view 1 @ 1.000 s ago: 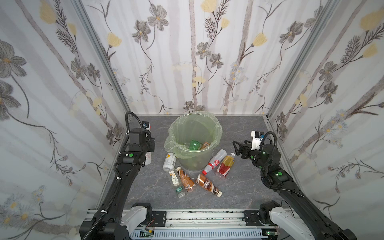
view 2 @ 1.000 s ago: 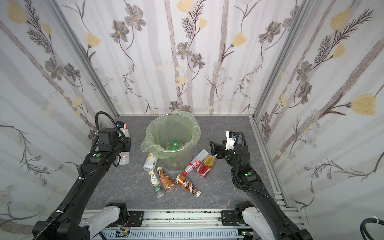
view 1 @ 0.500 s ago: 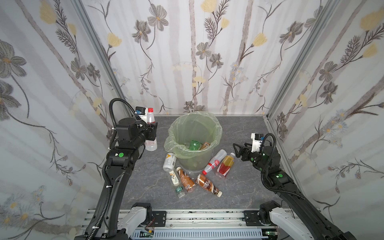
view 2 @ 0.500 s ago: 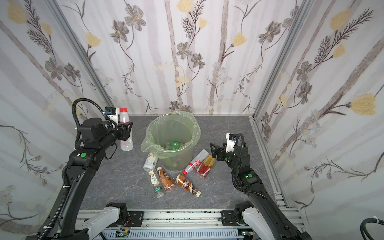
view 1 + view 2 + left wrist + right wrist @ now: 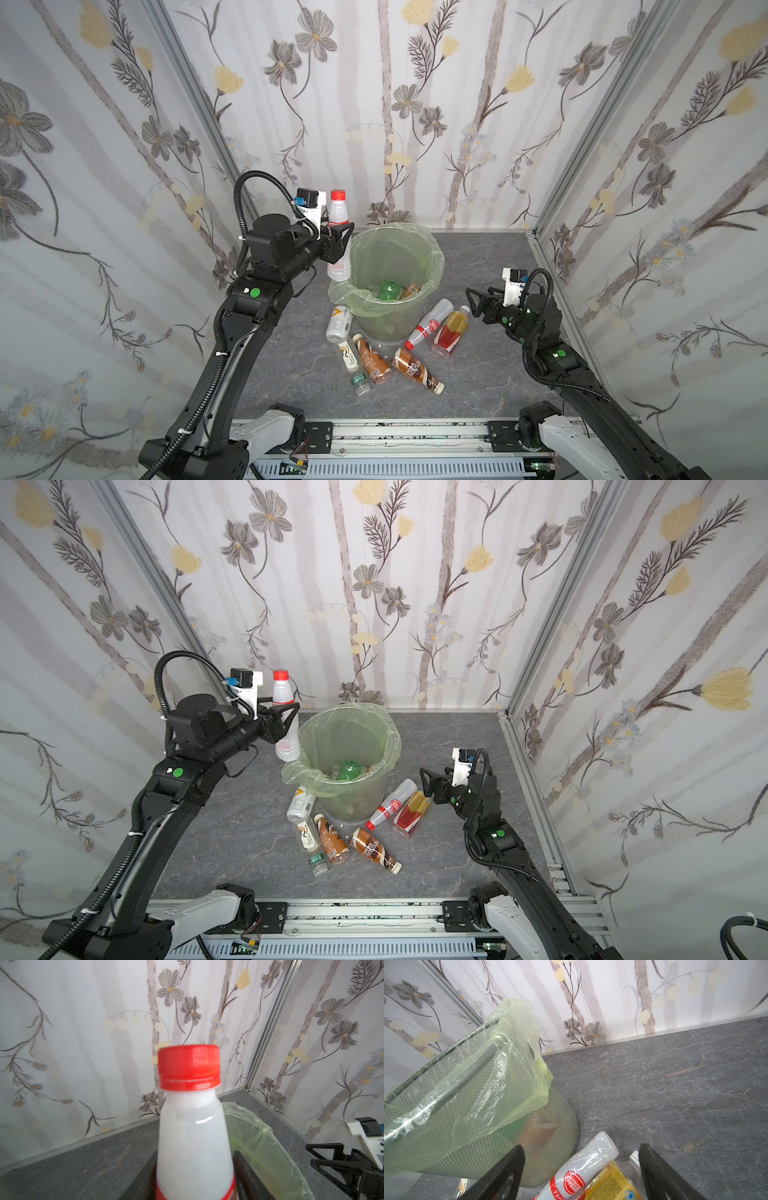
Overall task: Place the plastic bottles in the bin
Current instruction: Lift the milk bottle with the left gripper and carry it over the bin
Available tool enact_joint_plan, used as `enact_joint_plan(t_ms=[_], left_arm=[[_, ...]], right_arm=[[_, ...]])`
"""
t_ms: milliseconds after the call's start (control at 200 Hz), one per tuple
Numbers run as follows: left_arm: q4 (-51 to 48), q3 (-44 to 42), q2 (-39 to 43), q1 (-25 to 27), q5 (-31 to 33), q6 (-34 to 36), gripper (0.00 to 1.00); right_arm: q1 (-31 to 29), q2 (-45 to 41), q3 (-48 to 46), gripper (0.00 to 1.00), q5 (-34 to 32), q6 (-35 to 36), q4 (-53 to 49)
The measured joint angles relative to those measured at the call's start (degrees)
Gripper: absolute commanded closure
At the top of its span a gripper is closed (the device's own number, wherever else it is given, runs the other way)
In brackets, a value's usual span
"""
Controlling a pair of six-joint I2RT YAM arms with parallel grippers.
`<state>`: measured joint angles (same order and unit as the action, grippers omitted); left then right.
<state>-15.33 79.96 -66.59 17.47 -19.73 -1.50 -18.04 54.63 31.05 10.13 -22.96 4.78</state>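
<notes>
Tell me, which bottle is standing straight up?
The white bottle with the red cap, held upright by the left gripper beside the bin. The rest lie flat on the table or are piled inside the bin.

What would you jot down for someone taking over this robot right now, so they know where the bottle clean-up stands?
Left gripper: shut on a red-capped white bottle, held upright beside the bin rim, not yet over the opening.
Right gripper: open, empty, hovering by the clear bottle and orange bottle lying right of the bin.
Done: at least a green bottle and a brown one lie in the bin.
Left: drop the white bottle in, then collect about seven bottles lying on the grey surface around the bin's front.
</notes>
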Motion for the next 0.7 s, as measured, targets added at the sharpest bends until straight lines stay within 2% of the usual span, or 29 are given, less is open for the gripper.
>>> enact_joint_plan(t_ms=[250, 700], left_arm=[[4.07, 0.52, -3.32, 4.74, 1.4, 0.0, 0.46], [8.17, -4.79, -4.46, 8.0, 4.04, 0.02, 0.44]], right_arm=[[0.0, -0.98, -0.33, 0.13, 0.0, -0.17, -1.51], [0.0, -1.44, -0.83, 0.14, 0.42, -0.59, -2.03]])
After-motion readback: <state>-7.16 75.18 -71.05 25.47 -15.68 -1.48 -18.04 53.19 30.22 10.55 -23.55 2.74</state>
